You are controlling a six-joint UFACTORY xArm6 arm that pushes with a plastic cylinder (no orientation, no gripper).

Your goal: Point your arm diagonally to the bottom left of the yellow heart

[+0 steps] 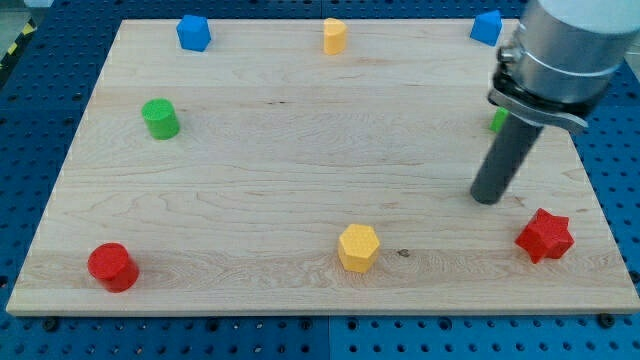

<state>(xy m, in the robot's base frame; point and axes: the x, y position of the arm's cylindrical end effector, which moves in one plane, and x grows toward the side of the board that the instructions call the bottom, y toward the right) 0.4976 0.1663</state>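
The yellow heart [334, 35] sits near the top edge of the wooden board [260, 190], about mid-width. My tip [488, 198] rests on the board at the view's right, far below and to the right of the yellow heart. It touches no block. The red star [544, 236] lies just to the lower right of the tip. A green block [497, 121] is mostly hidden behind the rod.
A blue block [192, 32] sits at the top left and another blue block [486, 27] at the top right. A green cylinder [160, 118] is at the left, a red cylinder [112, 267] at the bottom left, and a yellow hexagon-like block [358, 247] at the bottom middle.
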